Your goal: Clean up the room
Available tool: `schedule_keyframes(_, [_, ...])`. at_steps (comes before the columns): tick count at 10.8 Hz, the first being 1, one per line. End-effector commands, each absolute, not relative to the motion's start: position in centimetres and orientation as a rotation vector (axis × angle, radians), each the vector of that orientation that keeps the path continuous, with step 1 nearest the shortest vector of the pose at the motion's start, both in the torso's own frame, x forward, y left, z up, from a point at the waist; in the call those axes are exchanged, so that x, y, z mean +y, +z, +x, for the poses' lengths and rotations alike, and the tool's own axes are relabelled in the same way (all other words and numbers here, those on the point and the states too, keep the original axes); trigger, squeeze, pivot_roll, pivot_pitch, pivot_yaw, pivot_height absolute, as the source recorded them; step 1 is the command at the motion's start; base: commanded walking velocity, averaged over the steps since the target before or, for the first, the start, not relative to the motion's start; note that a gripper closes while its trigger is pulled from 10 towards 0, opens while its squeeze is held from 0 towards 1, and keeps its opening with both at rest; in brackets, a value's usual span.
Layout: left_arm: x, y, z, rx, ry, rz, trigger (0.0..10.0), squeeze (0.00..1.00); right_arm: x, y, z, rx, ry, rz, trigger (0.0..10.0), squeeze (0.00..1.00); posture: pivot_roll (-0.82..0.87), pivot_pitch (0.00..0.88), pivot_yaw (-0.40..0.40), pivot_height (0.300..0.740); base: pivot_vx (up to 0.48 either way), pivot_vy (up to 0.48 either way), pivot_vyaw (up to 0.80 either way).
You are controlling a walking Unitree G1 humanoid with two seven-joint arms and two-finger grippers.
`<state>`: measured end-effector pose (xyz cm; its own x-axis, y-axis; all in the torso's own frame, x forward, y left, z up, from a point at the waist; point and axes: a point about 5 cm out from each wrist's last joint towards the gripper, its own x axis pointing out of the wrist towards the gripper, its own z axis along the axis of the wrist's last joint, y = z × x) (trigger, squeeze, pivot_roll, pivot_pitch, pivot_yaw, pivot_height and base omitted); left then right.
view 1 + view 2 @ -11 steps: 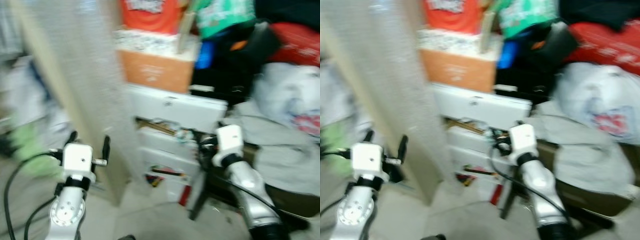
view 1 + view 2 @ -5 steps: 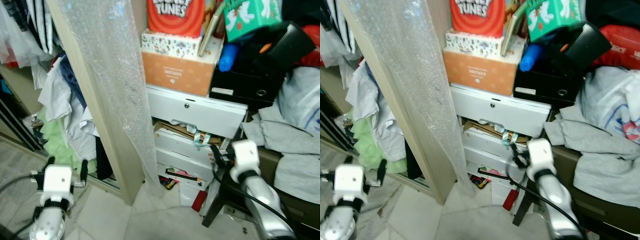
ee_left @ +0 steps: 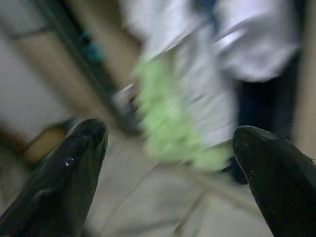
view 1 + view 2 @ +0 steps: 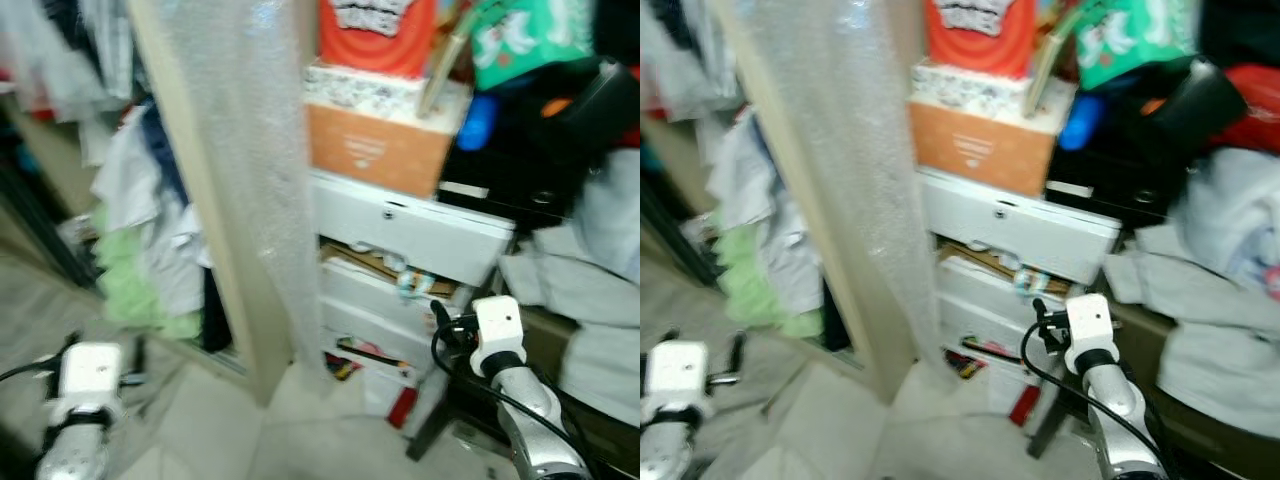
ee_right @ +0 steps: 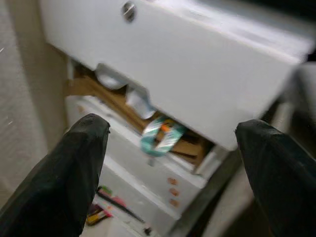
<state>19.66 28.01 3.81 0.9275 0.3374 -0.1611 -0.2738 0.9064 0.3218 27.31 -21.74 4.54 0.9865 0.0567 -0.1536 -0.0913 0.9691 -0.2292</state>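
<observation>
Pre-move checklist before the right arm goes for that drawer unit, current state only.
1. Right gripper open and empty: ok, fingers spread wide.
2. Left gripper open and empty: ok, aimed at the green clothes on the floor.
3. White drawer unit in front of right gripper: ok.
4. Drawers able to shut: not ok, cardboard and a teal ribbon stick out under the top drawer.
5. Image sharpness: not ok, head views blurred.
6. Bubble-wrapped board stable: cannot tell, it leans beside the unit.

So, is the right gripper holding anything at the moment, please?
No, the right gripper is open and empty before the white drawers.
</observation>
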Motion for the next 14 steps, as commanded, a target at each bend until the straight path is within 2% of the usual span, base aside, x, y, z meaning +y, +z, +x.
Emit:
schedule_keyframes(1, [29.0,3.5,19.2,0.232,0.367,0.285,10.0,0.00,-21.8,4.2,27.2,0.153,0.067,-0.240,10.0,0.00,-0.02,0.059,-0.003,0.740,0.000,0.000,0.46])
schedule_keyframes(6, [30.3,1.0,17.8,0.329,0.395,0.307,10.0,0.00,-22.3,2.9,26.6,0.195,0.083,-0.272,10.0,0.00,-0.03,0.065,-0.007,0.740,0.000,0.000,0.00])
schedule_keyframes(10, [29.6,-3.0,16.4,0.544,0.368,0.262,10.0,0.00,-23.7,0.3,25.4,0.339,-0.014,-0.202,10.0,0.00,-0.04,0.068,-0.012,0.740,0.000,0.000,0.00])
schedule_keyframes(14, [29.9,-5.1,14.5,0.702,0.369,0.290,10.0,0.00,-23.7,-1.1,24.7,0.416,-0.013,-0.208,10.0,0.00,-0.05,0.073,-0.006,0.740,0.000,0.000,0.00])
